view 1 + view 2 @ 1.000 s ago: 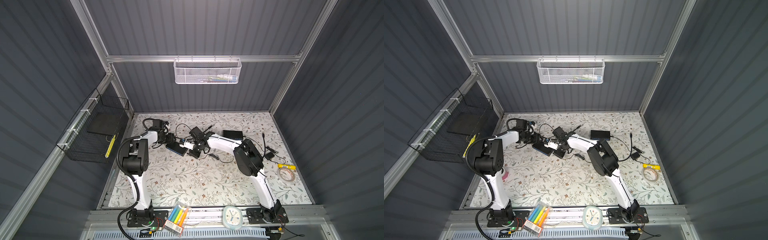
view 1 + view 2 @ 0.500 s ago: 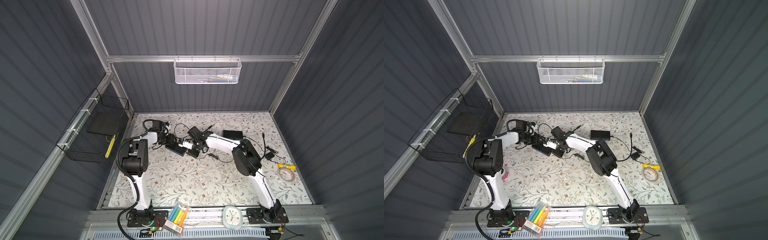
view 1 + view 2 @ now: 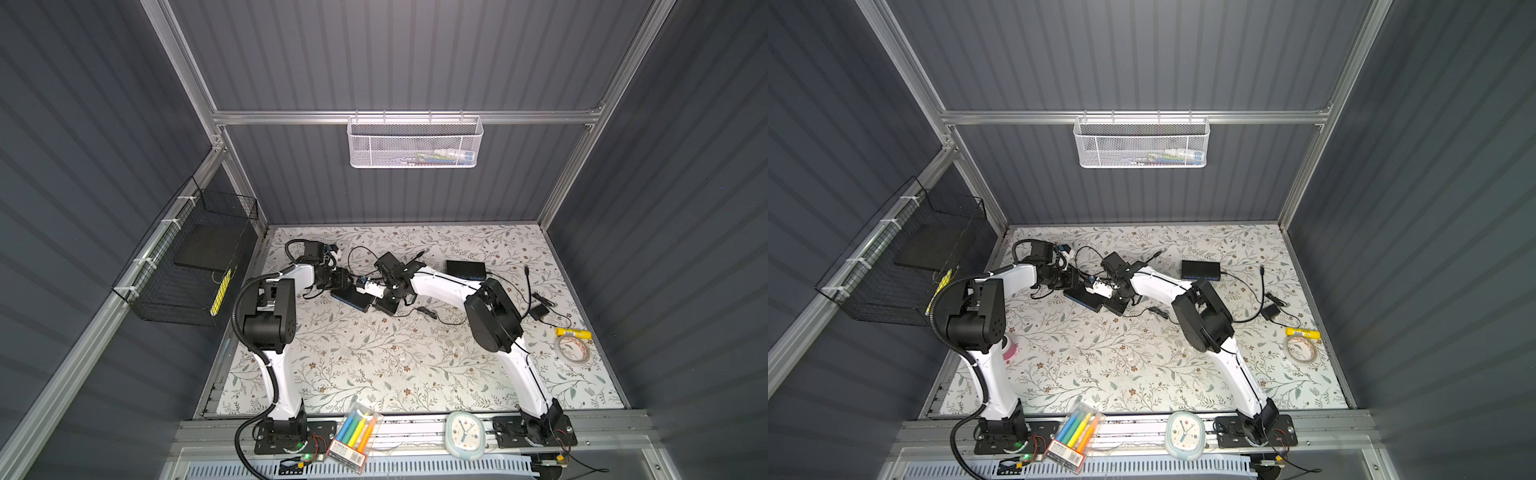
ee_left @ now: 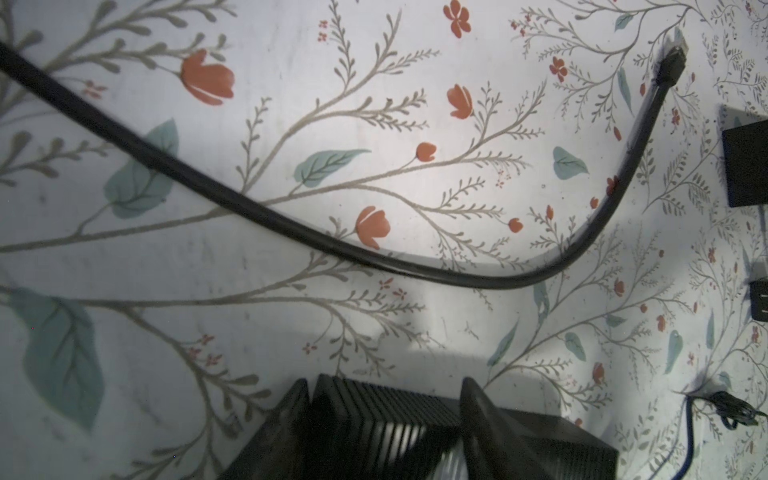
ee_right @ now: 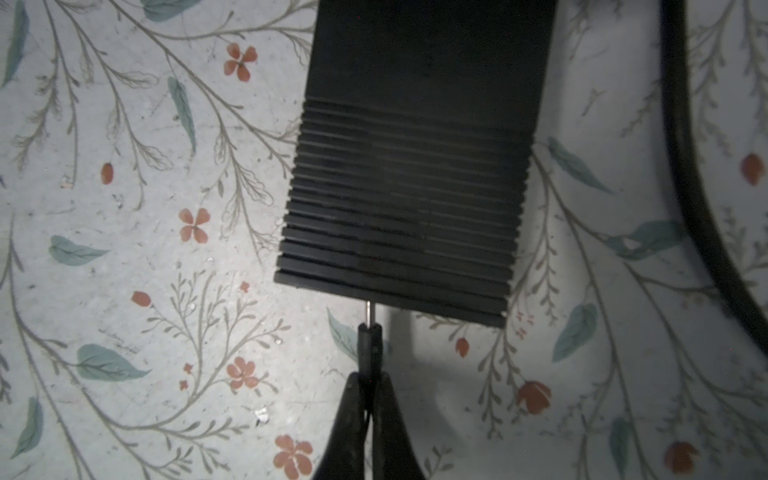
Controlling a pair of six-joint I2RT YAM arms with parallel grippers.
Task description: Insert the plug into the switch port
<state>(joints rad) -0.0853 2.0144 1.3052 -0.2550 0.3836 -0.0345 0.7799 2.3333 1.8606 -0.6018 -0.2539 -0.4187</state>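
The switch [image 5: 411, 187] is showing as a flat black box, smooth along one half and finely ribbed toward the end facing the plug [image 5: 370, 345]. In both top views the switch [image 3: 351, 297] is lying on the floral mat [image 3: 374, 365], between the two arms' tips. The plug is showing as a slim black barrel with a thin bare metal pin. The pin is meeting the switch's ribbed end face off-centre, and whether it is seated cannot be told.

The right gripper [image 5: 369, 386] is pinching the plug's barrel, jaws pressed tight on it. The left gripper [image 4: 385, 386] is straddling the switch's ribbed housing, fingers bearing on either side.

A thick black cable [image 4: 332, 245] is curving over the mat just beyond the switch. Well to the right of the switch, a second black box [image 3: 465, 269] and a tape roll [image 3: 575, 349] are lying. Grey corrugated walls are enclosing everything. A white mesh basket [image 3: 415, 143] is hanging on the wall behind the switch, and a black wire basket [image 3: 187, 270] on the wall to its left.
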